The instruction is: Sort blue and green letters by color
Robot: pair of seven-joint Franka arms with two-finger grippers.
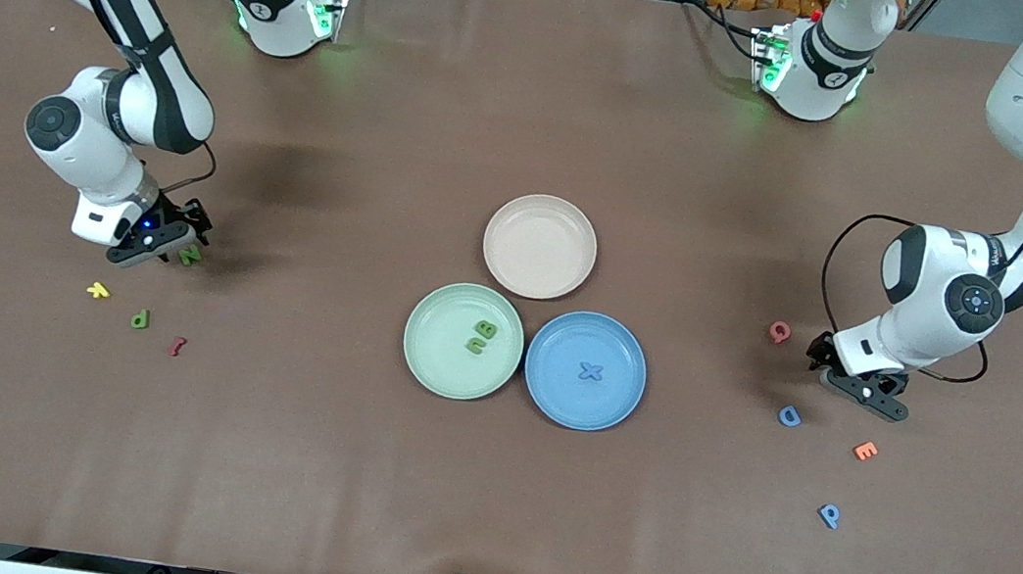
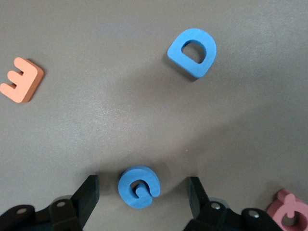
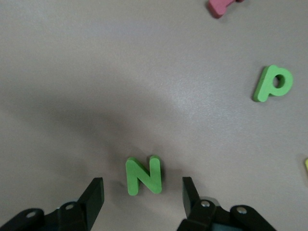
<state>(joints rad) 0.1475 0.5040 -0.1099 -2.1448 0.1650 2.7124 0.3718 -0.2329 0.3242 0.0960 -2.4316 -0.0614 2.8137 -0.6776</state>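
Straddling: left hand (image 2: 139,202), fingers apart, not touching blue G (image 2: 139,186), lower right of front frame.
Right hand (image 3: 142,202): likewise around green N (image 3: 143,175), lower left.
Reason: centred for squeezing.

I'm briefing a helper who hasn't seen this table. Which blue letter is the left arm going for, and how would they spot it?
Start at the left arm's end of the table, where the left gripper hangs low. Between its open fingers lies the blue G, not yet gripped. The blue D lies nearby outside the fingers, the pink letter differs in color, and the blue P lies nearer the front camera.
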